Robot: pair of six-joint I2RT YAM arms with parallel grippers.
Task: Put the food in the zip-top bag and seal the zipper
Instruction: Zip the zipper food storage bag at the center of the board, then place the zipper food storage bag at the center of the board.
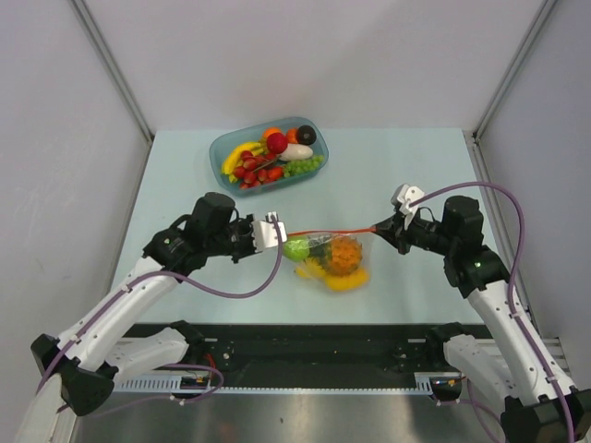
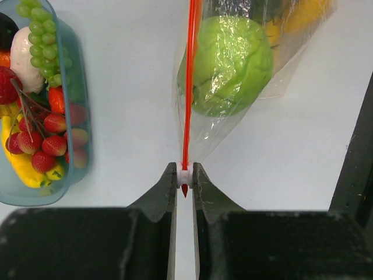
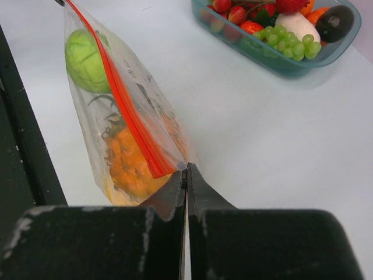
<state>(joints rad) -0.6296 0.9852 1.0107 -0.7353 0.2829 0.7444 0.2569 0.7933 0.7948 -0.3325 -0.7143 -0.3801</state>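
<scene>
The zip-top bag hangs stretched between my two grippers above the table. Inside it lie food pieces: a green leafy piece, a small pineapple and a yellow mango-like piece. The red-orange zipper runs taut along the bag's top. My left gripper is shut on the white slider at the zipper's left end. My right gripper is shut on the bag's right corner. The wrist views show the zipper and the green piece through the plastic.
A teal-blue oval tray stands at the back of the table, holding more toy fruit: strawberries, grapes and a banana. It also shows as the tray on the left and the tray at top right.
</scene>
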